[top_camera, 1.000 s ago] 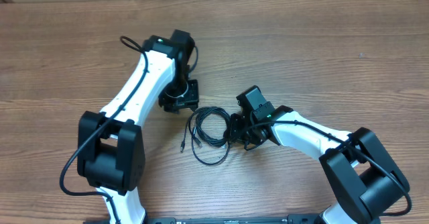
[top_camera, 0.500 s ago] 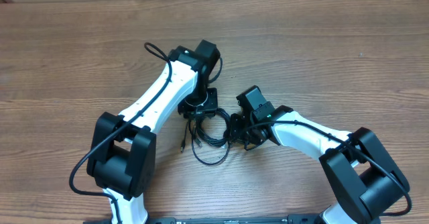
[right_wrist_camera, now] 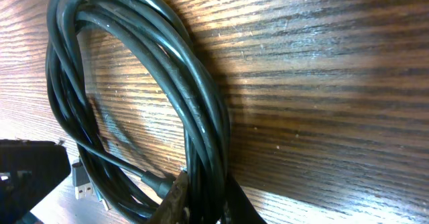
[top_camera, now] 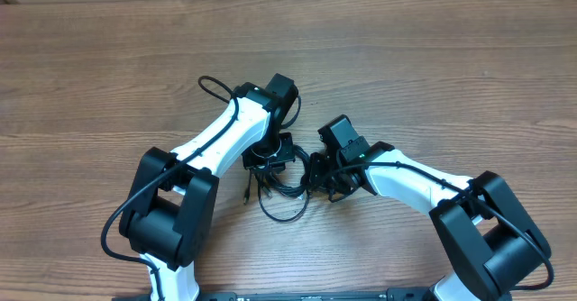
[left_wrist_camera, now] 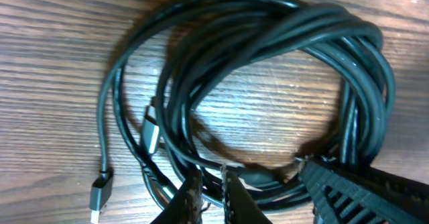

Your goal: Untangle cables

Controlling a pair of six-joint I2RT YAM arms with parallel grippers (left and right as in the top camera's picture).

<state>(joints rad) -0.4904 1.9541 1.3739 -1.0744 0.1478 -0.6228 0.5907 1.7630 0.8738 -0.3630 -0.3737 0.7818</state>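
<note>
Now we see the black cables [left_wrist_camera: 281, 29] lying in a loose ring on the counter [top_camera: 433, 58] between our arms, left jaws pinched narrow on one side, right jaws squeezing the other.

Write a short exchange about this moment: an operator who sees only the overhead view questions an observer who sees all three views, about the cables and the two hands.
Operator: From above I can't see what the fingers are doing. Is the right hand gripping the cables?
Observer: Yes. Its wrist view shows it shut on the bundle, with strands running down between its fingers.
Operator: And the left hand?
Observer: Its fingertips stand close together at the coil's near edge. I cannot tell whether a strand is pinched between them.
</note>
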